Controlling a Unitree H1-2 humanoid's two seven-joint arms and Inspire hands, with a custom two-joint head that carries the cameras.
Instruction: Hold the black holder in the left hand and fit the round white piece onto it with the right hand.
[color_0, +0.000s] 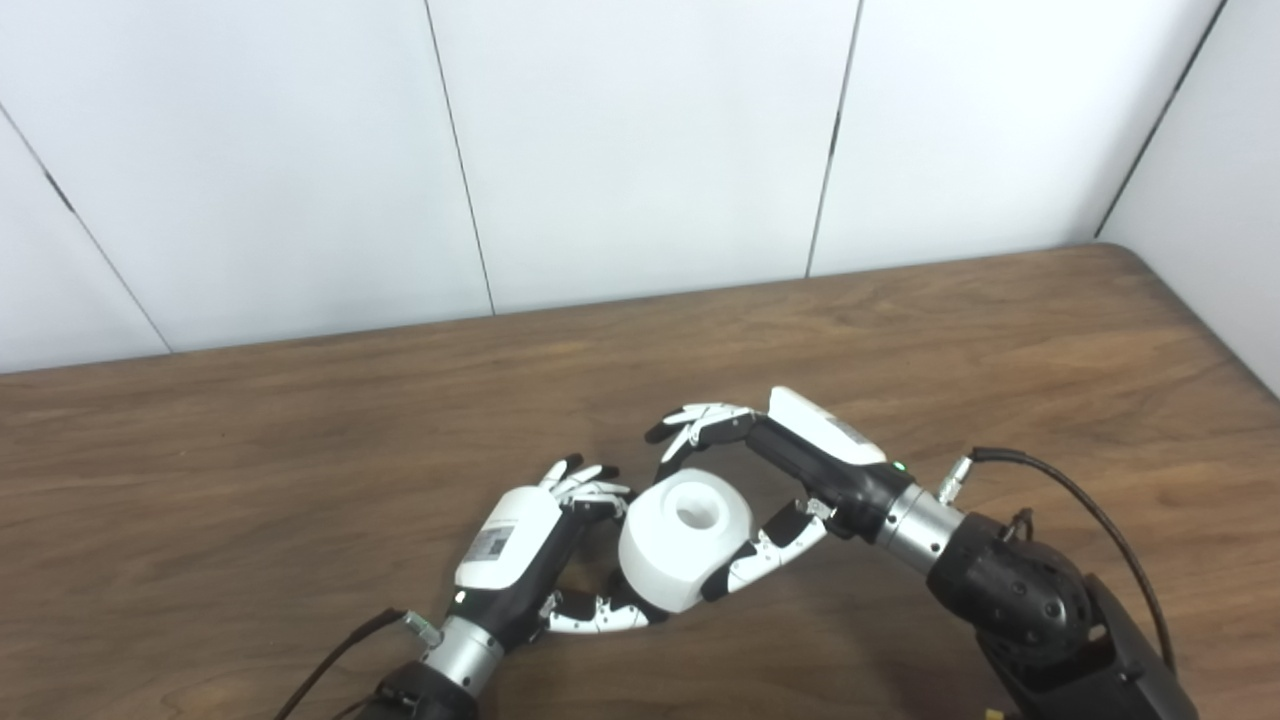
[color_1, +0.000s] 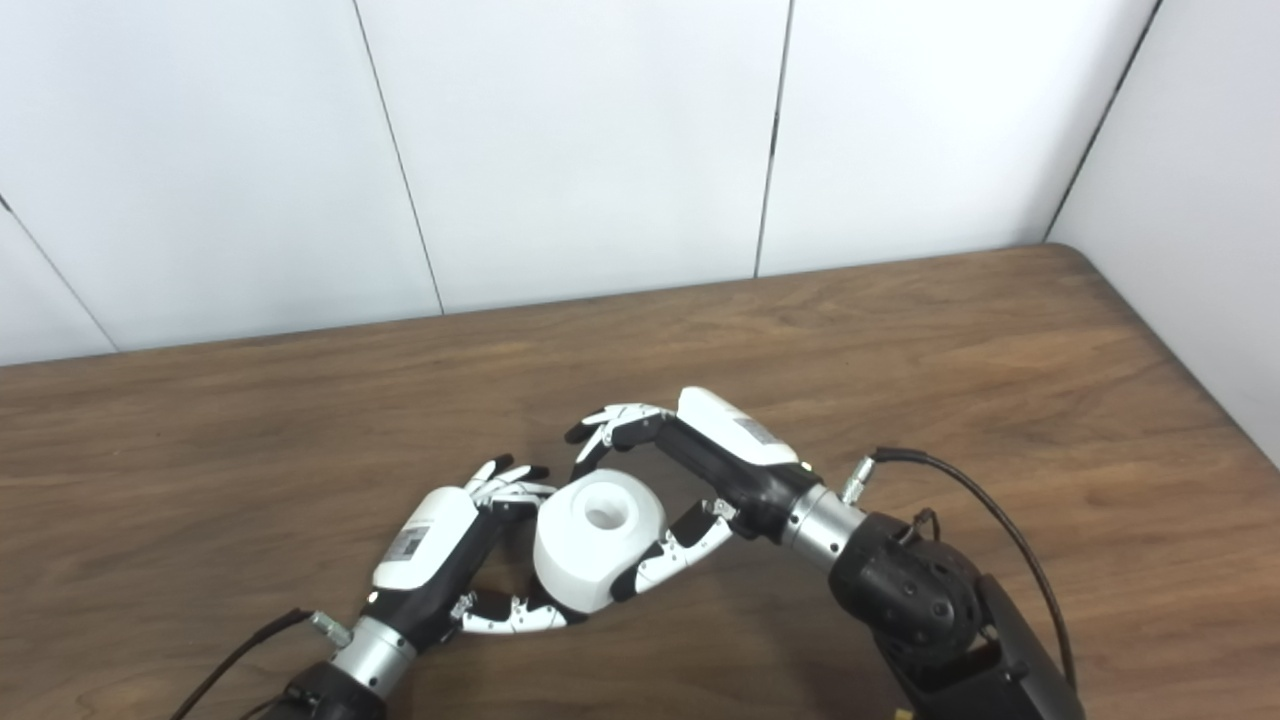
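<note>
Right hand (color_0: 790, 480), left hand (color_0: 540, 555) cup white piece (color_0: 685, 540)

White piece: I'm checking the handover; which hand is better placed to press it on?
Left. The left hand holds the white piece with fingers and thumb; the right hand is part open around it.

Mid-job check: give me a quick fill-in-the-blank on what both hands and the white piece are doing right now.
1. The round white piece has a ____ in its top face.
2. The right robot hand is part open, with the piece between its fingers and ____.
3. The left robot hand is on the piece's ____ side.
4. Everything sits over a ____ table.

Missing words: hole; thumb; left; wooden
</note>
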